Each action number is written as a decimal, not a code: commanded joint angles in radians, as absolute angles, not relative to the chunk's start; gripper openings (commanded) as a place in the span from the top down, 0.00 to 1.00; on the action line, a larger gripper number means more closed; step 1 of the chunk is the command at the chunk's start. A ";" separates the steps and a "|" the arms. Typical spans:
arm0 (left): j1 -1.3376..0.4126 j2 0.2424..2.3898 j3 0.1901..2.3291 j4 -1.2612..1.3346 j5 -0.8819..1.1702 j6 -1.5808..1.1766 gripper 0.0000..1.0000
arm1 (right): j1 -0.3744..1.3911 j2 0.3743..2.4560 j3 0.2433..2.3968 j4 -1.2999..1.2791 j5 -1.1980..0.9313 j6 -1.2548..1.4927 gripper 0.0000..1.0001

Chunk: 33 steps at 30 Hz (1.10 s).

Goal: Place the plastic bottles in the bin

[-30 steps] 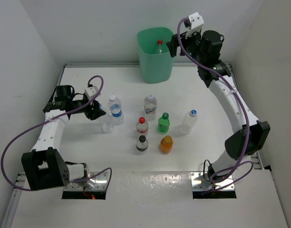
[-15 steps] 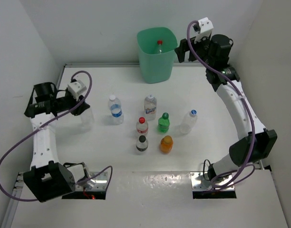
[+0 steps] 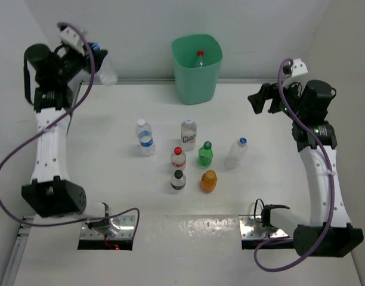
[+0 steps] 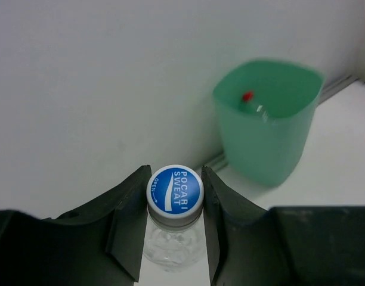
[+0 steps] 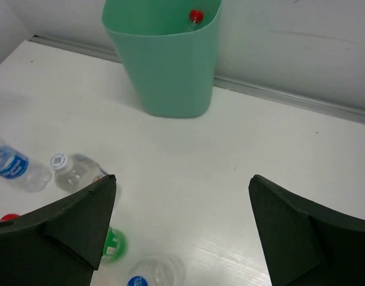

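Step in hand: L arm carrying one bottle toward the bin. Left gripper [image 4: 175,199] is clamped on a clear blue-capped bottle [image 4: 174,189], fingers [image 4: 130,229] pinching just under the cap. It's held high at the far-left corner by the back wall, well apart from the bin [image 3: 197,83], which sits at back centre of the table [image 3: 278,196]. A red-capped bottle [image 3: 200,55] is already inside the bin.

Right gripper [image 3: 258,101] hangs right of the bin w/ jaws spread wide, nothing between them.

Seven left mid-table: blue-label bottle [image 3: 144,136], white-cap bottle [image 3: 188,132], red-cap bottle [image 3: 178,158], green bottle [image 3: 206,153], blue-cap bottle [image 3: 237,152], black-cap bottle [image 3: 178,180], orange bottle [image 3: 209,180]. So prob. early in the job.

Next, as I judge it: L arm has to swing right till its load is over the bin's mouth, clear of the rim, then let go. R arm is free and could drop for the blue-cap bottle, nearest to it. Mind the green bottle near it.
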<state>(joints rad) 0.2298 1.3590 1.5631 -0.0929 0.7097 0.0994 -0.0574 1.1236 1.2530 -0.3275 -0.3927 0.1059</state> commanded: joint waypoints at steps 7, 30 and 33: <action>-0.109 1.886 2.276 0.121 0.638 -0.112 0.74 | -0.118 0.967 1.146 -0.446 -0.489 0.158 0.01; -0.390 2.318 2.425 0.350 0.190 0.147 0.09 | -0.034 0.885 0.850 -0.431 -0.520 -0.066 0.01; -0.390 2.251 2.405 0.350 0.121 0.147 0.00 | -0.008 0.881 0.815 -0.393 -0.500 -0.077 0.01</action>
<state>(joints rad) -0.3866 2.3386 2.3886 0.2905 0.2230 0.1207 -0.0311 0.8967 0.8345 -0.4911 -0.5159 -0.0444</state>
